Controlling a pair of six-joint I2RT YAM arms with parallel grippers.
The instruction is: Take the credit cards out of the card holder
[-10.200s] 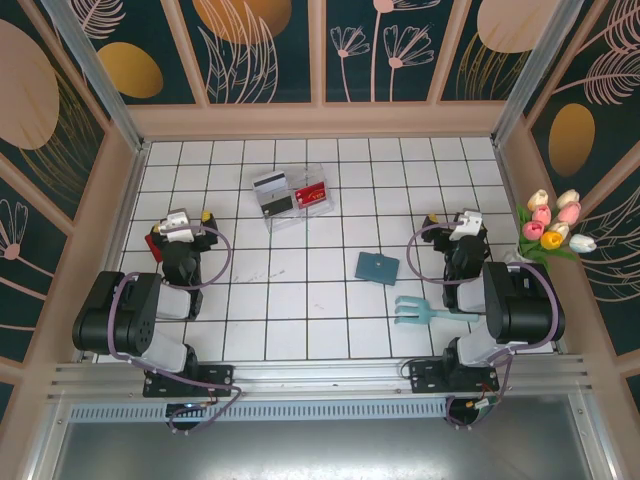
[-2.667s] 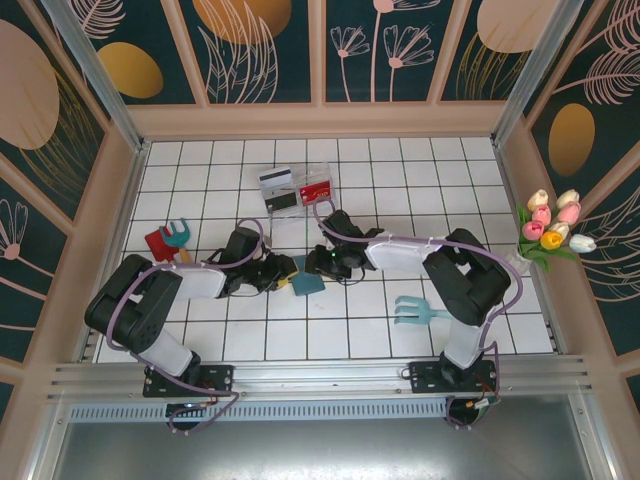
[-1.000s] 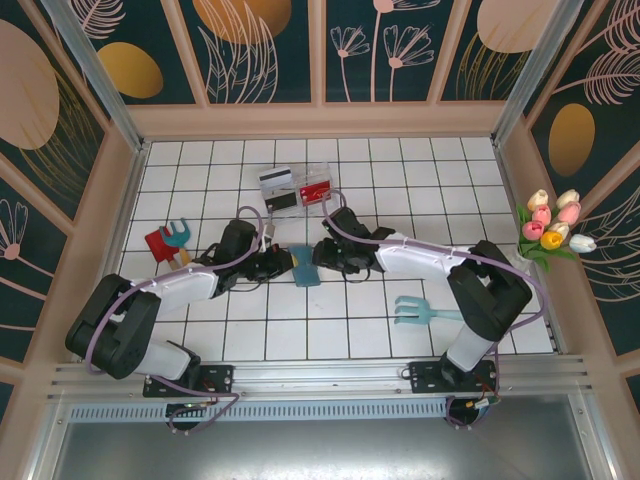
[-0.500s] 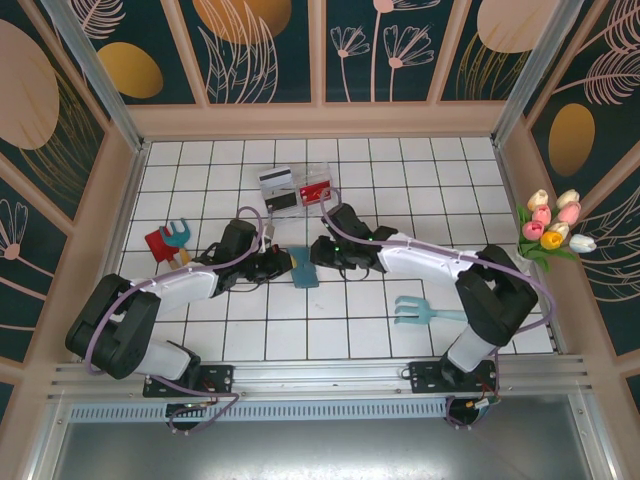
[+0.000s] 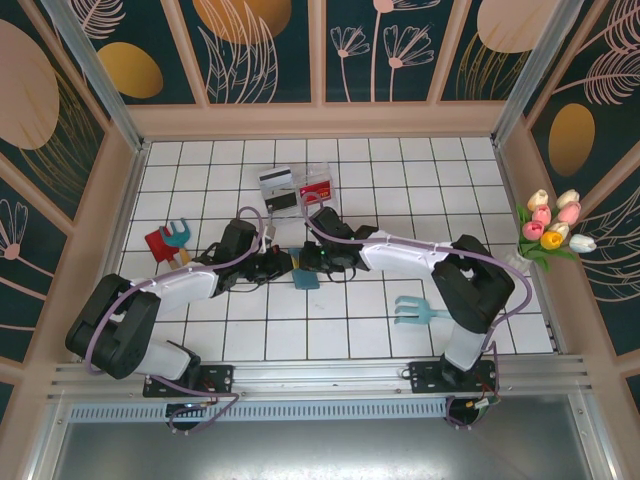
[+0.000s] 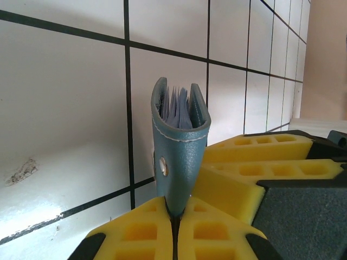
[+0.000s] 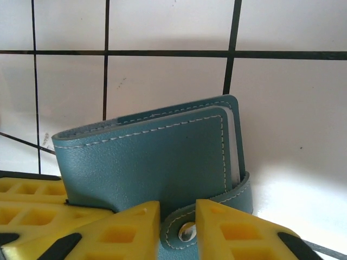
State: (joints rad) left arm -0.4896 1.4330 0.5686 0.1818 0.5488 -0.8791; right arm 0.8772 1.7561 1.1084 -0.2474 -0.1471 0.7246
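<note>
Holder (image 5: 306,274) sits mid-table (image 5: 400,190), betw. the two grippers. L gripper (image 6: 173,216) is pinched tight on its folded end. R gripper (image 7: 178,219) fingers sit narrow either side of the strap (image 7: 187,230); gripping or not, can't tell. Both arms stretched low, converging from opp. sides.

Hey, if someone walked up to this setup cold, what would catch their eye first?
Both arms meet at the centre on the teal card holder: the left gripper clamps one end, and the right gripper has its snap strap between its fingers. Next come the clear tray holding a red card just behind them, and the tulips at the right wall.
</note>
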